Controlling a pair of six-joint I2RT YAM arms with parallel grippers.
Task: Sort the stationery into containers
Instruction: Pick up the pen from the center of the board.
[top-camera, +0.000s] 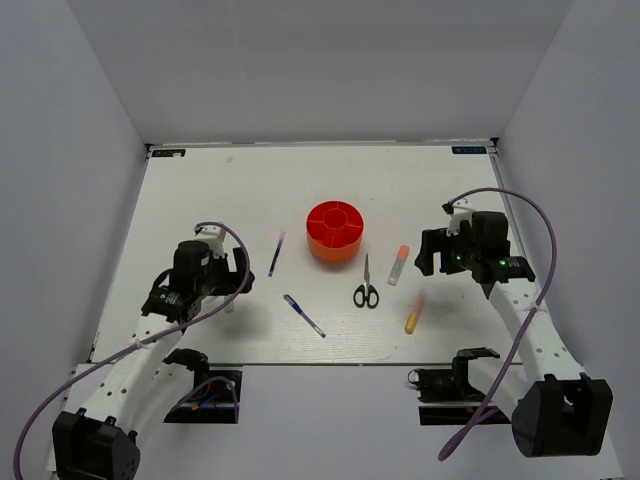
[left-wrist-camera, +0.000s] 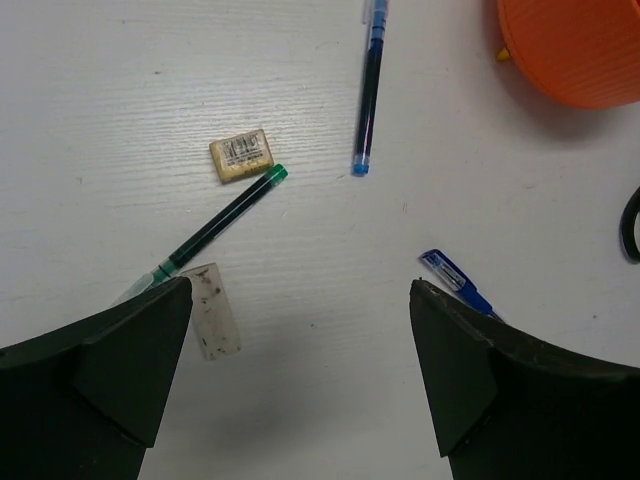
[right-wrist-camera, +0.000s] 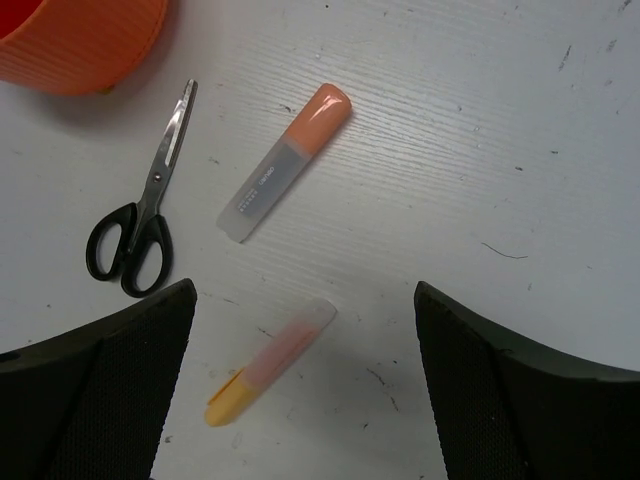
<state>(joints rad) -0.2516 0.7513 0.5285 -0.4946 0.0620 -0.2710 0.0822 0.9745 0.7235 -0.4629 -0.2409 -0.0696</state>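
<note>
**Top view**
- The tub (top-camera: 335, 232) stands near the middle of the surface (top-camera: 220, 190). It is round, with compartments set around a central cup.
- The far blue pen (top-camera: 276, 254) lies on the surface left of the tub, apart from it.
- The near blue pen (top-camera: 304, 316) lies slanted, closer to the arm bases.
- The scissors (top-camera: 366, 286) lie closed just in front of the tub's right side, handles toward the bases.
- The marker (top-camera: 399, 265) lies right of the scissors.
- The highlighter (top-camera: 414, 312) lies nearer the bases than the marker.
- All five items lie outside the tub.

**Left wrist view**
- The left tool (left-wrist-camera: 300, 290) stands wide apart above the surface and has hold of nothing.
- An eraser (left-wrist-camera: 241, 155) lies ahead of it.
- A green pen (left-wrist-camera: 215, 228) lies slanted, its green end just beside the eraser.
- A clear strip (left-wrist-camera: 213, 310) lies near that pen's other end, close to the left finger.
- The far blue pen is at the top, the near blue pen enters beside the right finger, and the tub fills the top right corner.

**Right wrist view**
- The right tool (right-wrist-camera: 305, 290) stands wide apart above the surface and has hold of nothing.
- The highlighter lies on the surface below the gap between the fingers.
- The marker lies beyond it, orange cap at the far end.
- The scissors lie to the left, with the tub in the top left corner.
</note>
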